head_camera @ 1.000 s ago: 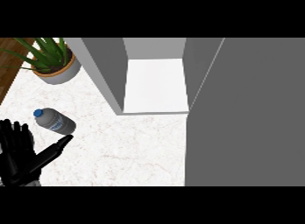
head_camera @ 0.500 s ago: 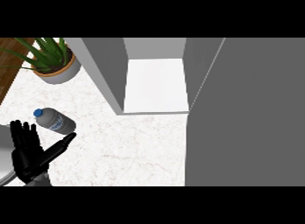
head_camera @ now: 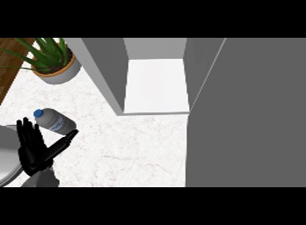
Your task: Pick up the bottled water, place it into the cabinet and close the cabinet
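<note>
Head view: left hand (head_camera: 38,149) just below bottle (head_camera: 54,121), fingers straight and spread, holding nothing. Risk: thumb could knock bottle away, toward plant (head_camera: 50,61).

Blue-capped bottled water (head_camera: 53,121), seemingly clear

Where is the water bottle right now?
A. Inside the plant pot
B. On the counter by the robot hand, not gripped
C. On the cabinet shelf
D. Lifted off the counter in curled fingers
B: the water bottle stands on the counter just beyond the open left robot hand, far from the cabinet shelf.
</note>
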